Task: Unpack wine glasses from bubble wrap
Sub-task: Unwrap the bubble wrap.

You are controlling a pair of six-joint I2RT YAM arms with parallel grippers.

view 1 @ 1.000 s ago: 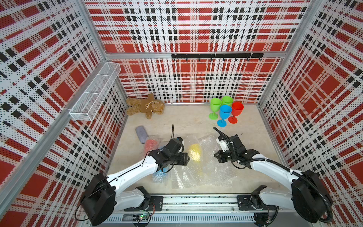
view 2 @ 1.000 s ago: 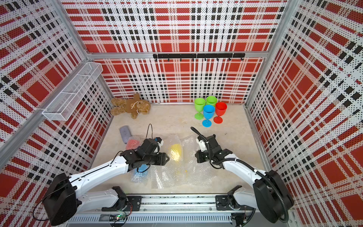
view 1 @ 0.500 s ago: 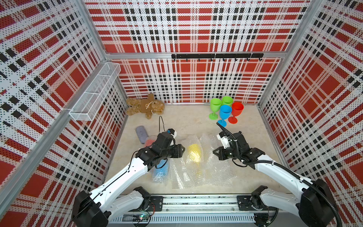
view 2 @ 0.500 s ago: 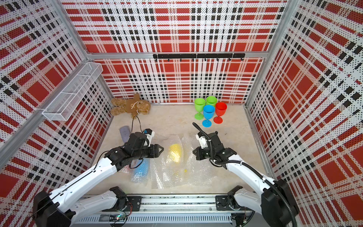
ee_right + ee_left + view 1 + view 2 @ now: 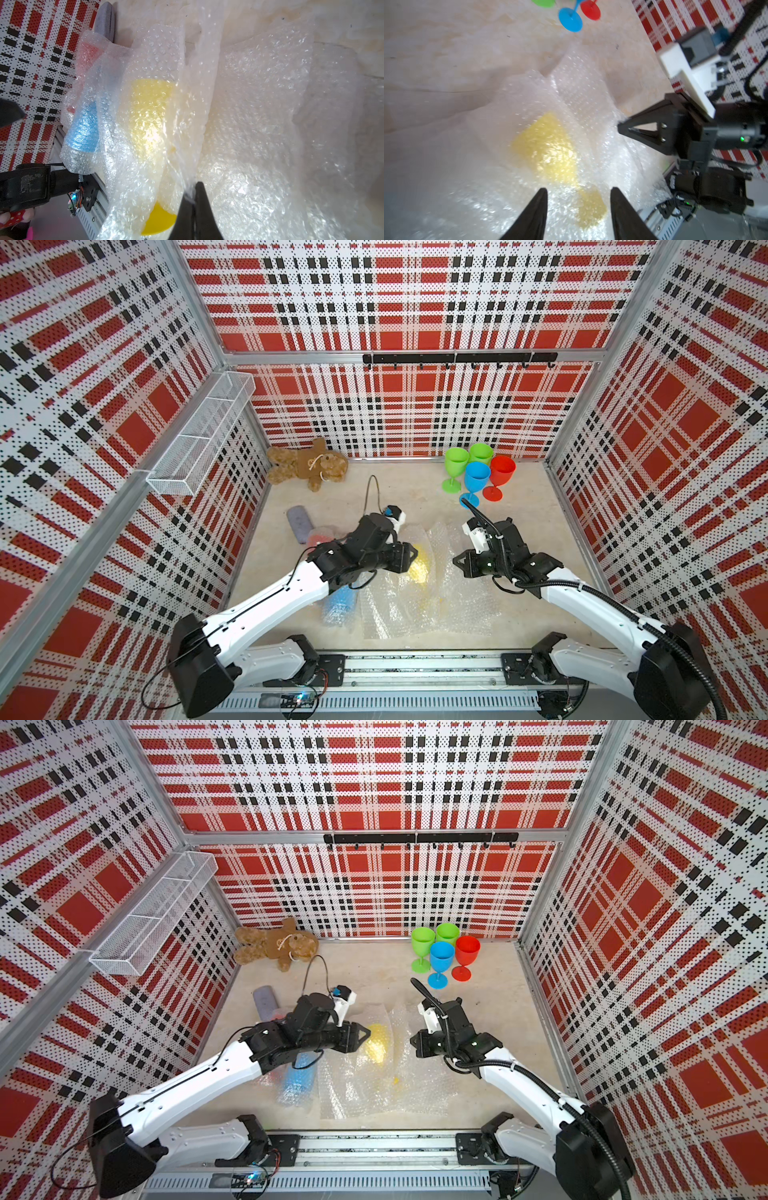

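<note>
Right gripper [image 5: 194, 197] is pinched shut on an edge of the bubble wrap [image 5: 259, 124], lifting the sheet off the yellow goblet [image 5: 149, 116]. Left gripper [image 5: 577, 193] has its fingers apart over that goblet's stem end, with nothing clamped. The yellow goblet lies on its side mid-table, mostly wrapped. Blue goblet [image 5: 83, 128] and red goblet [image 5: 88, 52] lie beside it, fully wrapped. Four bare goblets [image 5: 476, 475] stand upright near the back wall.

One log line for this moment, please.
left tool open above wrapped yellow glass | right tool shut on bubble wrap | four glasses upright, unwrapped
</note>
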